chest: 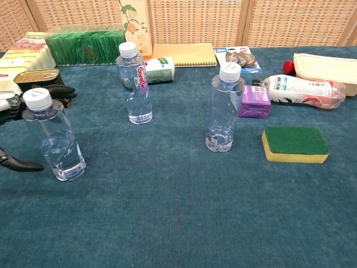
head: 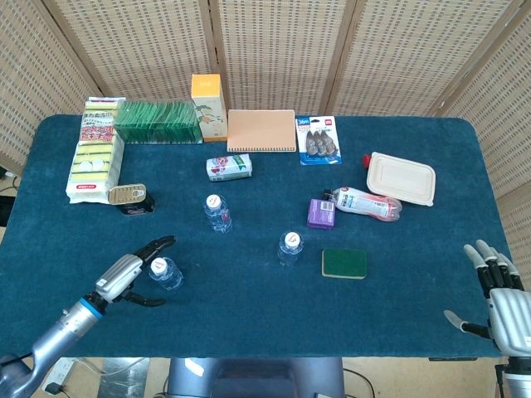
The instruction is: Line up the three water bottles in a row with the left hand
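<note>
Head view: left robot hand (head: 126,279), fingers spread and grasping nothing, flanks nearest bottle (head: 163,273). Two other bottles (head: 217,212) (head: 289,248) upright, well apart. Right robot hand (head: 503,306) released, at surface (head: 415,315) edge.

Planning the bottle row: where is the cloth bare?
Bare: the near strip in front of the left bottle, the middle bottle and the green sponge, across to the right hand. Crowded: the far edge and around the purple box.

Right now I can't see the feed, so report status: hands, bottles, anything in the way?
Left hand open, fingers around the nearest bottle, not closed. Right hand open, idle. Other two bottles upright, not in line. Tin can close behind.
</note>
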Robot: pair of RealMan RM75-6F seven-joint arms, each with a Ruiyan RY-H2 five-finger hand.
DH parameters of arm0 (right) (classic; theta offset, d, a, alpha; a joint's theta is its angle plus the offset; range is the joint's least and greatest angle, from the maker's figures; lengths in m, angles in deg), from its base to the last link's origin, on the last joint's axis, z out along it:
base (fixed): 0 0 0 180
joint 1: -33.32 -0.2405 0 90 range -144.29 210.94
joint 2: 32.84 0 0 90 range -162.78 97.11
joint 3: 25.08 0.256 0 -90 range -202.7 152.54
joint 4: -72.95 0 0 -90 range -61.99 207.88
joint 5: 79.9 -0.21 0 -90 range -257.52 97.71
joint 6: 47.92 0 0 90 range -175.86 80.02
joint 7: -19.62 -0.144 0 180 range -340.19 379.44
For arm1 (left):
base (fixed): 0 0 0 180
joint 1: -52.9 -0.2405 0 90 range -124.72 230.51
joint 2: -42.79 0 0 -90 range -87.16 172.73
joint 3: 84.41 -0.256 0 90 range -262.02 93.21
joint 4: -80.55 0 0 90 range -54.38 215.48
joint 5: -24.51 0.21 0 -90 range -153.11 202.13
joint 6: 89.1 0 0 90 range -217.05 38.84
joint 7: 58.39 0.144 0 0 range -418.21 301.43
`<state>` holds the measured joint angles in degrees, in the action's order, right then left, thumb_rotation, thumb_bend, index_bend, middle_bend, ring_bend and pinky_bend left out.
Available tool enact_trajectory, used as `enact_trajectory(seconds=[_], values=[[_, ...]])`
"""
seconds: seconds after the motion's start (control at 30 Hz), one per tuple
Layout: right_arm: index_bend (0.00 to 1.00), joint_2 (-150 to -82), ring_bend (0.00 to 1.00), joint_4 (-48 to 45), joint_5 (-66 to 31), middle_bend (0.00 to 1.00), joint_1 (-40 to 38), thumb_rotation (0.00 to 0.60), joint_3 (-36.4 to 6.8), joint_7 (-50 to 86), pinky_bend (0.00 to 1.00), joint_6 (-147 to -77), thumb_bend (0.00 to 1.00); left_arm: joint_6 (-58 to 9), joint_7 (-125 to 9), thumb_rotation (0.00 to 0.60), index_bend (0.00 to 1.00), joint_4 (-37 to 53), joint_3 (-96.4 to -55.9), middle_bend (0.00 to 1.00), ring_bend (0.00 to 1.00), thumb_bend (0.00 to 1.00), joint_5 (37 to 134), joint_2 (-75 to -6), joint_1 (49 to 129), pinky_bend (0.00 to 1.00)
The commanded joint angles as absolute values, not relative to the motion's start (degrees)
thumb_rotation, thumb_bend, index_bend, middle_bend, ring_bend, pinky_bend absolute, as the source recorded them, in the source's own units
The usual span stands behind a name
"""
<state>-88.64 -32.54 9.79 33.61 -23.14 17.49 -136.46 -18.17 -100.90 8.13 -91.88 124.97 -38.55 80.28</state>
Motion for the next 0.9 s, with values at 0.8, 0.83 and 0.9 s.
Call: enact_trajectory(seconds=[0.8, 0.83, 0.9], values=[[0.04, -88.2, 0.00, -32.6, 9.7, 0.00, 33.8, 0.600, -23.2, 16.2, 0.02, -136.9, 0.00, -11.8, -97.9, 0.600, 0.50, 11.2, -82.7, 0.49, 0.42, 0.41, 121.7, -51.4, 83.4, 0.55], [0.04, -88.2, 0.00, -32.6, 9.7, 0.00, 33.8, 0.600, -23.2, 16.3, 0.02, -136.9, 0.00, -12.0, -97.6, 0.600, 0.50, 11.3, -82.2, 0.49, 0.42, 0.40, 121.6, -52.1, 83.9, 0.55], [0.04, -88.2, 0.00, -32.6, 9.7, 0.00, 33.8, 0.600, -23.2, 16.2, 0.02, -136.8, 0.00, -12.8, -97.1, 0.600, 0.50, 11.3, -81.2, 0.49, 0.42, 0.40, 121.2, -53.5, 85.1, 0.55]])
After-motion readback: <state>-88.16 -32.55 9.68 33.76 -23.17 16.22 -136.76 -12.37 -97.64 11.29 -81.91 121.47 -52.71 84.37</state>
